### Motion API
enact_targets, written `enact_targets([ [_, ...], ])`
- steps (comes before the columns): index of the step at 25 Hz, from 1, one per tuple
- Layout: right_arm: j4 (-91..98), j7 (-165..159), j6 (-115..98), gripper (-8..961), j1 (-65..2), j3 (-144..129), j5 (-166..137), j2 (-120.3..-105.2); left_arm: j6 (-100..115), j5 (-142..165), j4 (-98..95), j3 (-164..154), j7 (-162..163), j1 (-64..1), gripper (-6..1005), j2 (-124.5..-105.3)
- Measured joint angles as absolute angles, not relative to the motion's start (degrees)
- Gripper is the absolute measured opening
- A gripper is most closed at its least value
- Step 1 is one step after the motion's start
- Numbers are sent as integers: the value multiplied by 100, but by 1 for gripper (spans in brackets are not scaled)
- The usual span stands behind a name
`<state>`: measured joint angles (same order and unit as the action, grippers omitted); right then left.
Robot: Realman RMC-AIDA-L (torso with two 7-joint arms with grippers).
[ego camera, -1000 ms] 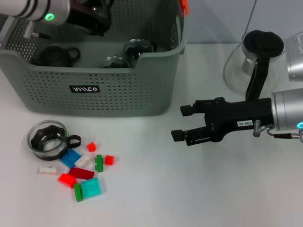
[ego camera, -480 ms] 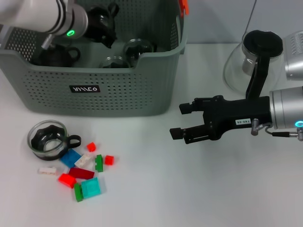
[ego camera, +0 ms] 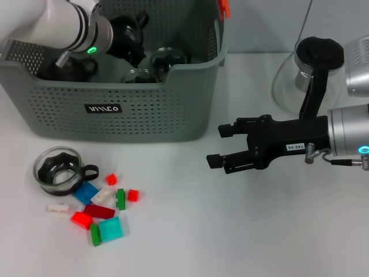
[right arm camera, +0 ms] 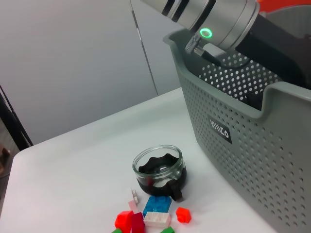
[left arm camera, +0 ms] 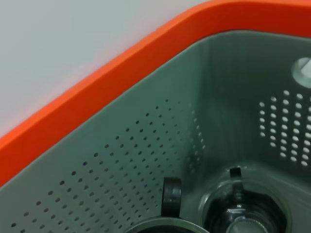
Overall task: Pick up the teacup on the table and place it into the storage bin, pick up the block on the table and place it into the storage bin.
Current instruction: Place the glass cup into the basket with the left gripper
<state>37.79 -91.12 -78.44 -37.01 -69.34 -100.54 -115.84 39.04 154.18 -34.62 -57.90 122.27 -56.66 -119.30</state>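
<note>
The grey-green storage bin (ego camera: 144, 115) stands at the back left. A glass teacup (ego camera: 57, 168) with a dark insert and handle stands on the table in front of it, also in the right wrist view (right arm camera: 159, 170). Several small red, blue, white, green and teal blocks (ego camera: 99, 206) lie beside the cup. My left gripper (ego camera: 128, 33) is inside the bin, above the cups there. My right gripper (ego camera: 219, 146) is open and empty, well above the table to the right of the bin, pointing towards the cup and blocks.
Inside the bin are two glass cups (ego camera: 168, 57) and a dark teapot (ego camera: 69, 68). A glass carafe (ego camera: 308, 72) with a black handle and a metal vessel (ego camera: 360, 69) stand at the back right. The bin has orange handle clips (ego camera: 223, 8).
My left arm has moved right and down, deeper into the bin. My right gripper has hardly moved. The teacup and blocks have not moved.
</note>
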Motion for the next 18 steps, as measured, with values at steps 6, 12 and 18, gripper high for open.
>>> enact_targets([
  [6,3779,-9110,-7834,915,-3700,-6935,-10054,-11584,3874,15599,-3488,-5795,12263,-5663,44,-12000],
  [12,3779,-9107,-7830,915,-3700,-6935,-10054,-11584,3843,15610,-3492,-5796,12268,-5650,51,-12018],
  [18,3779,-9105,-7830,915,-3700,-6934,-10054,-11584,3862,15618,-3477,-5794,12268,-5650,134,-12011],
])
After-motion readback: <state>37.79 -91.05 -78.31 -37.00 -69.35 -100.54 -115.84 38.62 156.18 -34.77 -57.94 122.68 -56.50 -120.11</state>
